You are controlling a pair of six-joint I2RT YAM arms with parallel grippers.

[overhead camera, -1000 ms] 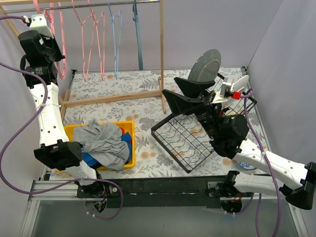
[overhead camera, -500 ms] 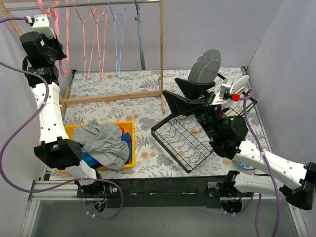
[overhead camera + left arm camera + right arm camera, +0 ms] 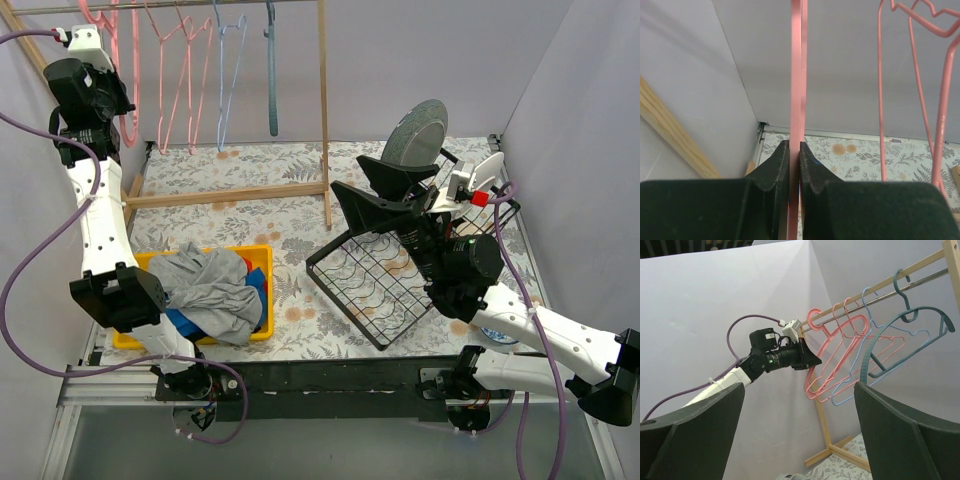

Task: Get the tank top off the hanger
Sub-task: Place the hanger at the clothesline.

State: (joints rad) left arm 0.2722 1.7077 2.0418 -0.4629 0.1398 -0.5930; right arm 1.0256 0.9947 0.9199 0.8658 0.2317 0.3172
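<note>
The left pincer (image 3: 794, 155) is raised high at the wooden clothes rack (image 3: 324, 100). Its two black fingers are pressed together on the flat bar of a bare pink plastic hanger (image 3: 798, 75), which runs straight up between them. Just beside this pincer on its right hang two thin pink wire hangers (image 3: 185, 80). Farther along the rail are a light blue wire hanger (image 3: 228, 90) and a teal plastic hanger (image 3: 271, 80).

The crumpled grey fabric tank top (image 3: 215, 290) lies well below the left pincer, off the hanger. It is heaped in a yellow plastic bin (image 3: 262, 255) on the floral tabletop (image 3: 250, 170), on top of a blue cloth (image 3: 258, 285).

The right pincer (image 3: 348, 174) is spread fully wide and holds nothing. It hangs in the air, aimed toward the rack and well apart from it. Below it sits a tilted black wire dish rack (image 3: 375, 285), and a grey round plate (image 3: 418, 130) stands just behind it.
</note>
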